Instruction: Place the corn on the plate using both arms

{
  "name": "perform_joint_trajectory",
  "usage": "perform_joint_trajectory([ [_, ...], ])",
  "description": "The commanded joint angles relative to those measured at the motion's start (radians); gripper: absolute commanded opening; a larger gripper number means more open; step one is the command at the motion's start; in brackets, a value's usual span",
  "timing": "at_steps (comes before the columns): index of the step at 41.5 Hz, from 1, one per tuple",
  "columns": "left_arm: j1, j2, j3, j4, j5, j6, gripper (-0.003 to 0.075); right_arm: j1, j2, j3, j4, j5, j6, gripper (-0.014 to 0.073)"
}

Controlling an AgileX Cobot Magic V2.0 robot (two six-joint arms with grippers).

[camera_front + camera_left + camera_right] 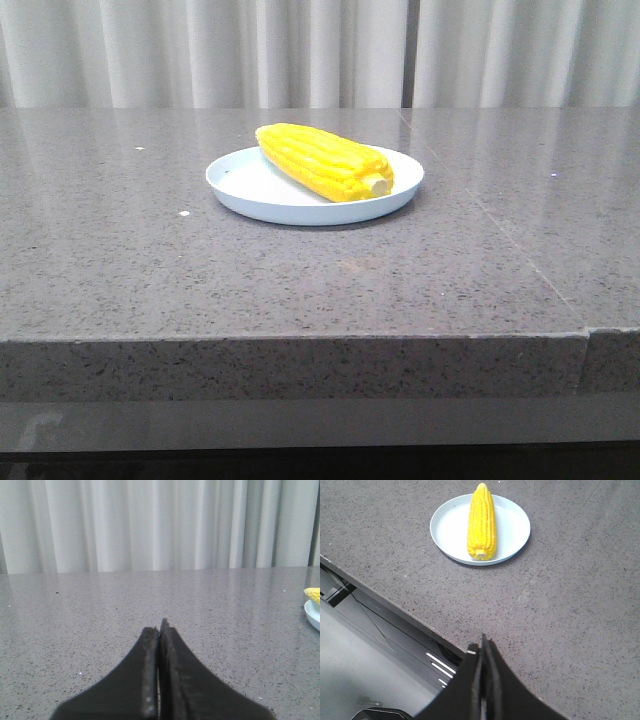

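The grey stone table (150, 260) fills most of the front view. At its centre stands the plate (250, 190), and the corn (322, 160) lies on it, stub end toward the lower right. The left gripper (160, 630) and right gripper (484, 647) both have jaws pressed together, holding nothing.
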Motion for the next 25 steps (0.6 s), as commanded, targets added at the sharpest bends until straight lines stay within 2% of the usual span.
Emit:
perform_joint_trajectory([
  [1,-0.008,-0.020,0.004,-0.010,-0.082,-0.008,-0.0020,-0.002,0.004,-0.020,-0.006,-0.065,-0.006,-0.0068],
  [20,-0.008,-0.020,0.004,-0.010,-0.082,-0.008,-0.0020,-0.002,0.004,-0.020,-0.006,-0.065,-0.006,-0.0068],
  [23,-0.008,-0.020,0.004,-0.010,-0.082,-0.008,-0.0020,-0.009,-0.021,0.016,-0.028,-0.124,-0.006,-0.0068],
  [25,-0.008,-0.020,0.004,-0.010,-0.082,-0.008,-0.0020,-0.056,-0.053,0.064,-0.041,-0.212,-0.006,-0.0068],
])
